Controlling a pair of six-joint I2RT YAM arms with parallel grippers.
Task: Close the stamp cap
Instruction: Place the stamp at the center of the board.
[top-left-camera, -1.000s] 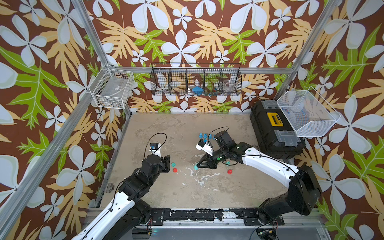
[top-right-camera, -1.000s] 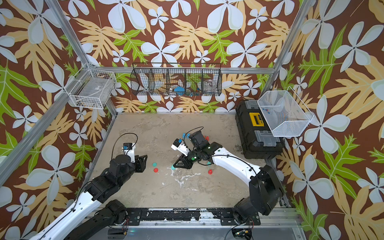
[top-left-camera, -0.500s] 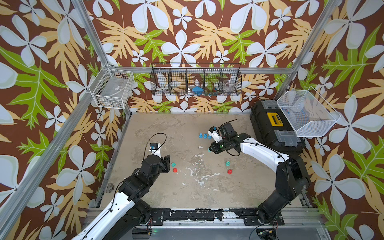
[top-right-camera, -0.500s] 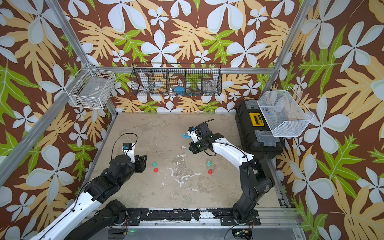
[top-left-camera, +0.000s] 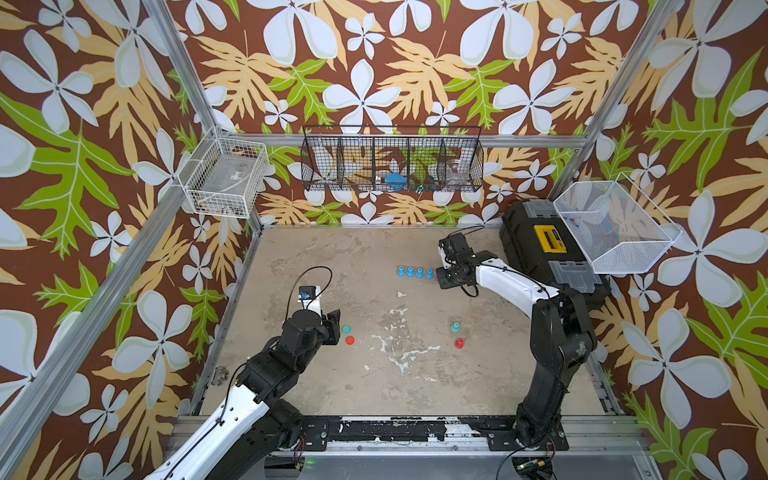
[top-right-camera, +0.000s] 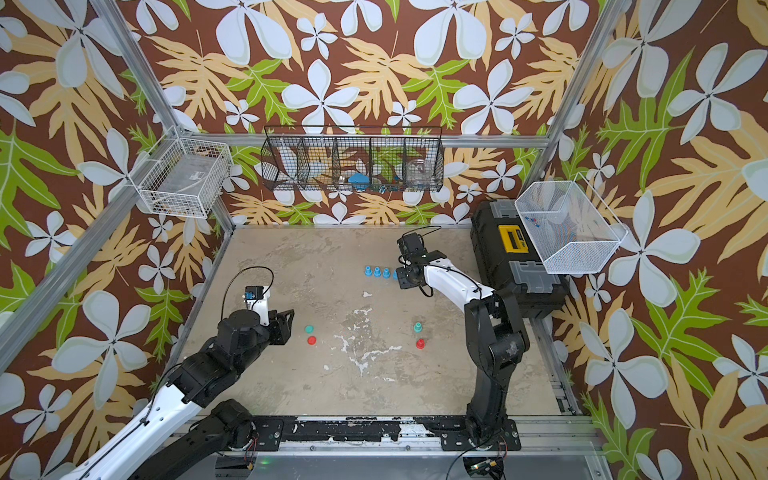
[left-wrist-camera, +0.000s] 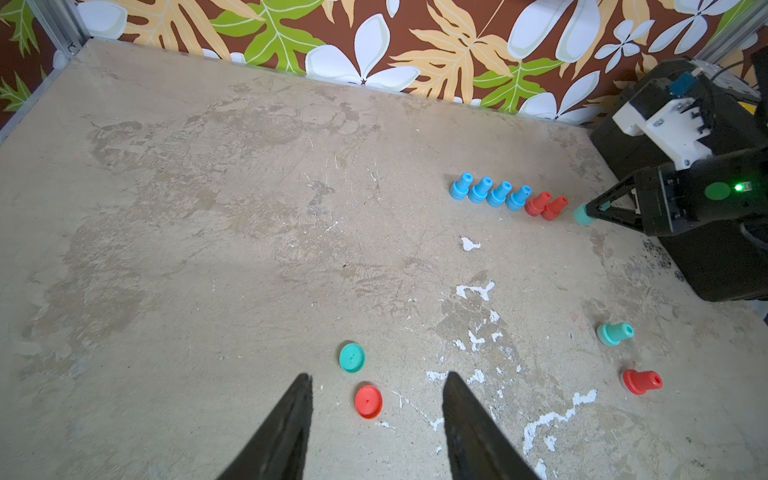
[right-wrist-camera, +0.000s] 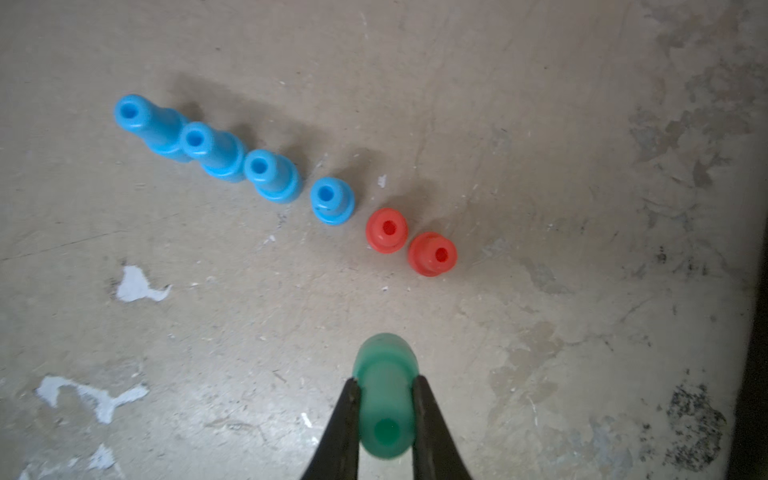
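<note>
A green plastic stamp is clenched by its narrow handle between the closed jaws of the right end effector and is held low over the stained beige counter, towards its far right side. Whether its base is capped cannot be told. Near it, four upright blue plastic stamps and two upright red plastic stamps are lined up in one row. The left end effector is released, its jaws spread with nothing gripped. It is positioned near a flat round green cap and a flat round red cap, which lie just beside each other. Well apart from these, a second green stamp and a loose red stamp are seen close together.
</note>
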